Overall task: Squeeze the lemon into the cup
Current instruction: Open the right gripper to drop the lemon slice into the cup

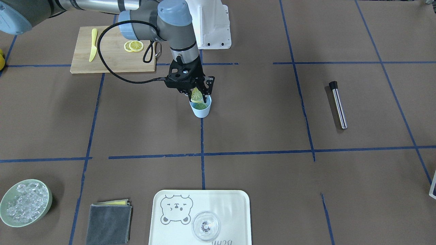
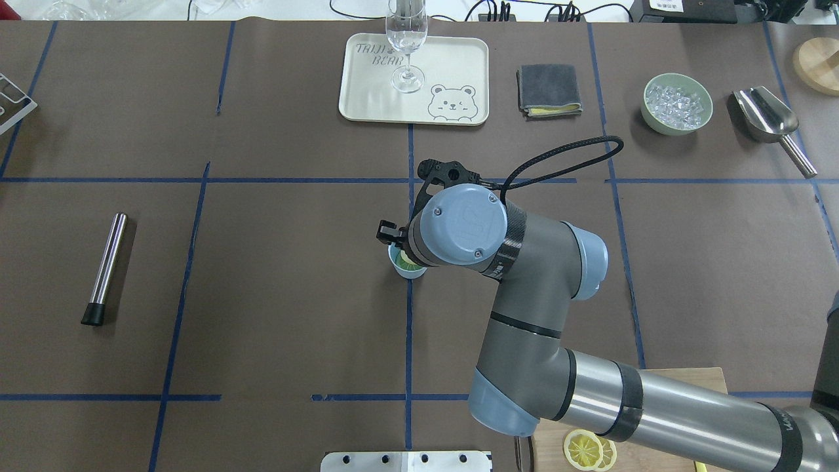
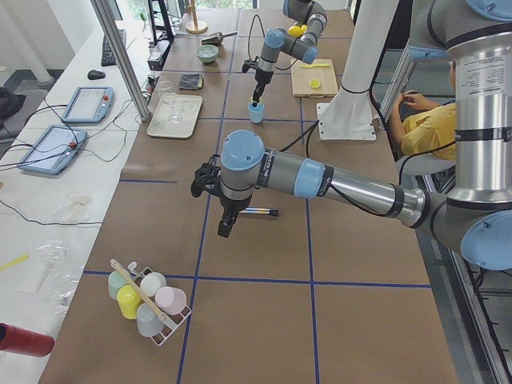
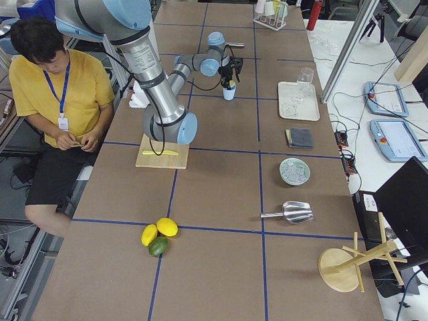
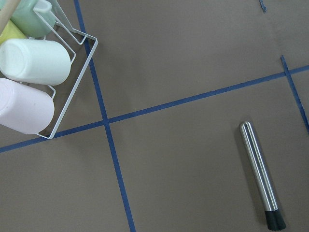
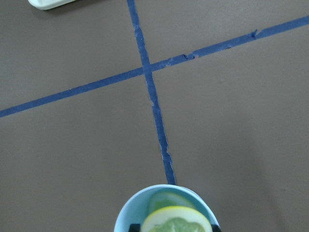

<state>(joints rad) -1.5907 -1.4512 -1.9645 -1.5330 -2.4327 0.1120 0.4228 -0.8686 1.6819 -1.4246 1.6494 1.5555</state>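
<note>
My right gripper is opening to release the lemon slice, upright just over the mouth of the light-blue cup, which stands mid-table. A green slice lies inside the cup. The right wrist view shows the lemon slice at the cup's rim. In the overhead view the arm's wrist hides most of the cup. My left gripper shows only in the exterior left view, hanging above the table near a steel rod. It is open.
A wooden board holds two more lemon slices and a yellow knife. A tray with a clear glass, a grey cloth and a green bowl of ice line the far edge. A cup rack stands by the left arm.
</note>
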